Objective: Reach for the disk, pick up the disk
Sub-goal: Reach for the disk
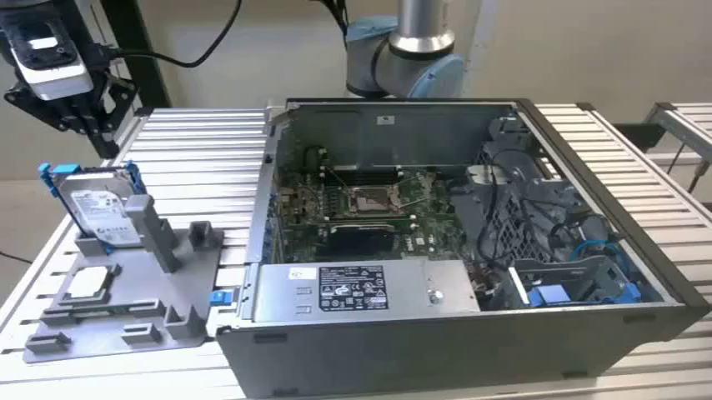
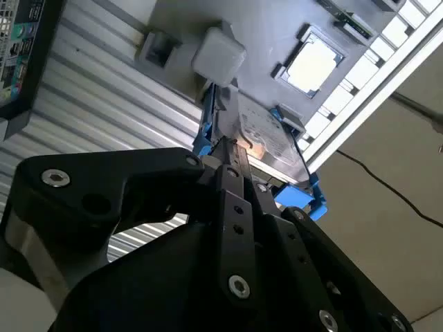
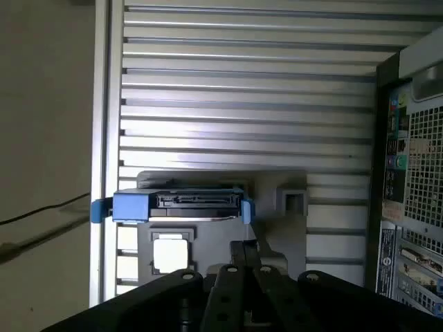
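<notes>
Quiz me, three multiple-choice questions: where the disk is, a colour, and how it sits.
1. Where is the disk? A on the floor; B in the grey holder beside the computer case; C on a shelf.
2. What colour are its rails? A blue; B red; C green.
3. How does it sit? A lying flat; B leaning on the case; C standing on edge.
Answers: B, the holder stands at the exterior view's left of the case; A, blue shows along its edges; C, it stands upright under the gripper.
</notes>
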You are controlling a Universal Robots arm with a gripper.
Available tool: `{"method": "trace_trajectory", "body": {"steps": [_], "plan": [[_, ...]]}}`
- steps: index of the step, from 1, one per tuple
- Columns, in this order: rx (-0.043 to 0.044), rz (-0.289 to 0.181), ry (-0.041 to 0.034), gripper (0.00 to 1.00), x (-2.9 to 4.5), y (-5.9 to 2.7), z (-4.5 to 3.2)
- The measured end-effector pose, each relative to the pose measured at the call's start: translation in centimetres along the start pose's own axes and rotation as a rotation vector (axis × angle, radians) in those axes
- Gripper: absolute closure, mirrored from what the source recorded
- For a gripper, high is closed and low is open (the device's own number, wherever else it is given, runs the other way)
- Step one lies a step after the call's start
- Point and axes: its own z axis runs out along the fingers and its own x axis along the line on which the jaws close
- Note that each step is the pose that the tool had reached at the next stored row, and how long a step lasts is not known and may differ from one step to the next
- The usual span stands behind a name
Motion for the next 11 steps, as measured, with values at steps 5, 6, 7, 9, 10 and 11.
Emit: {"method": "trace_trajectory", "body": {"steps": [5, 6, 7, 9, 10, 11], "plan": [[0.0000, 0.000, 0.0000, 1.00, 0.00, 0.00, 0.00], [-0.0001, 0.000, 0.0000, 1.00, 0.00, 0.00, 0.00], [0.0000, 0.000, 0.0000, 1.00, 0.00, 0.00, 0.00], [-0.0001, 0.000, 0.0000, 1.00, 0.00, 0.00, 0.00], [0.0000, 0.000, 0.0000, 1.00, 0.00, 0.00, 0.00], [0.0000, 0.000, 0.0000, 1.00, 0.00, 0.00, 0.00]]}}
